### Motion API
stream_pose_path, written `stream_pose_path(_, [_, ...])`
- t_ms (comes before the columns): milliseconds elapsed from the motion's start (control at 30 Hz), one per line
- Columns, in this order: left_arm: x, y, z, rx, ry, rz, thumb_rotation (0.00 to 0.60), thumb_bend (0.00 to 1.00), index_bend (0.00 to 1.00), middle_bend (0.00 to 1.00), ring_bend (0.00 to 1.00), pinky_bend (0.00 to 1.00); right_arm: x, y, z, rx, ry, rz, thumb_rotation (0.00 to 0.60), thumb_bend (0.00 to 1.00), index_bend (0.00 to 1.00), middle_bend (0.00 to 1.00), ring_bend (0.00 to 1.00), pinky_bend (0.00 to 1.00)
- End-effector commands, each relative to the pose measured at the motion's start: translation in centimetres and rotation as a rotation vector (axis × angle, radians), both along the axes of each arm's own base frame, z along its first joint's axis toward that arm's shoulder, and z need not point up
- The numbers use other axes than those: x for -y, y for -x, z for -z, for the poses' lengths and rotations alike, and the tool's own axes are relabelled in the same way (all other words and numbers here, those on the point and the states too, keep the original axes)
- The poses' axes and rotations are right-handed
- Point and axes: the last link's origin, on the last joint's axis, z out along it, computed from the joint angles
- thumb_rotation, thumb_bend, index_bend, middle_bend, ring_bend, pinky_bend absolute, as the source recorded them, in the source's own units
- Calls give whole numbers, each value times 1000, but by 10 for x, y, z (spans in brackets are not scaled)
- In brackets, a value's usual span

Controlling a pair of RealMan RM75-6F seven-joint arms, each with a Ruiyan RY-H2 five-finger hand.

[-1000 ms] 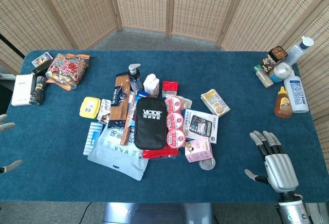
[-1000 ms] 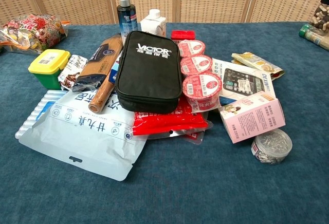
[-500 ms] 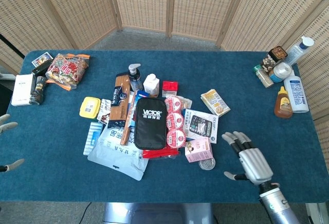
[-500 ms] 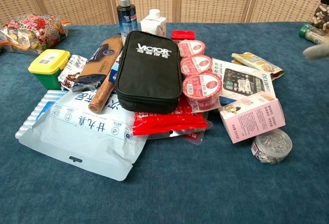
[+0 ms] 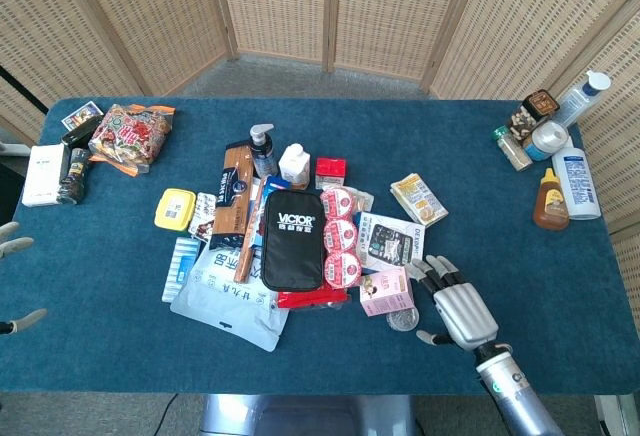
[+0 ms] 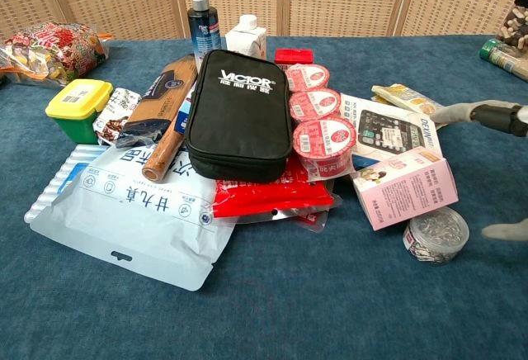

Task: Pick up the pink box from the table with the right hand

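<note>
The pink box (image 5: 385,291) lies at the right edge of the clutter, also seen in the chest view as a pink box (image 6: 406,187) leaning on a white packet. My right hand (image 5: 455,309) hovers just right of it with fingers spread, holding nothing; in the chest view only the fingertips (image 6: 474,113) enter from the right edge. My left hand (image 5: 12,281) shows at the far left edge, fingers apart and empty.
A clear round container (image 5: 403,318) sits right in front of the box. A black VICTOR case (image 5: 292,238), three pink cups (image 5: 342,236), a white packet (image 5: 390,243) and a blue pouch (image 5: 230,301) crowd the middle. Bottles and jars (image 5: 553,156) stand far right.
My right hand has moved leftward across the table from the right edge to beside the pink box, and its fingertips have entered the chest view. The left hand stays put.
</note>
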Motion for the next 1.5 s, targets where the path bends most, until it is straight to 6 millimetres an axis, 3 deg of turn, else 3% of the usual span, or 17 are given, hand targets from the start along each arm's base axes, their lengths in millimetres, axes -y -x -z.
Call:
stream_pose_path(33, [0, 0, 0, -1, 1, -2, 600, 0, 203, 0, 0, 0, 10, 1, 7, -23, 11, -4, 600, 0, 0, 0, 0, 0])
stream_pose_path(800, [-2, 3, 1, 0, 11, -15, 600, 0, 204, 0, 0, 0, 27, 5, 38, 28, 69, -14, 600, 0, 0, 1, 0, 0])
stream_pose_path(867, [-3, 3, 1, 1, 12, -16, 600, 0, 203, 0, 0, 0, 28, 6, 40, 40, 80, -17, 600, 0, 0, 52, 3, 8])
stream_pose_path(933, [-3, 3, 1, 1, 11, -18, 600, 0, 203, 0, 0, 0, 27, 6, 43, 63, 89, -20, 600, 0, 12, 163, 51, 79])
stream_pose_path(1000, [-3, 4, 1, 1, 10, -19, 600, 0, 204, 0, 0, 0, 26, 6, 45, 73, 103, -33, 600, 0, 92, 292, 163, 211])
stream_pose_path(1133, [-3, 4, 2, 0, 14, -21, 600, 0, 204, 0, 0, 0, 25, 5, 50, 106, 122, -41, 600, 0, 265, 489, 337, 374])
stream_pose_path(1500, [-3, 3, 2, -1, 17, -19, 600, 0, 203, 0, 0, 0, 19, 8, 54, 166, 154, -27, 600, 0, 504, 679, 499, 512])
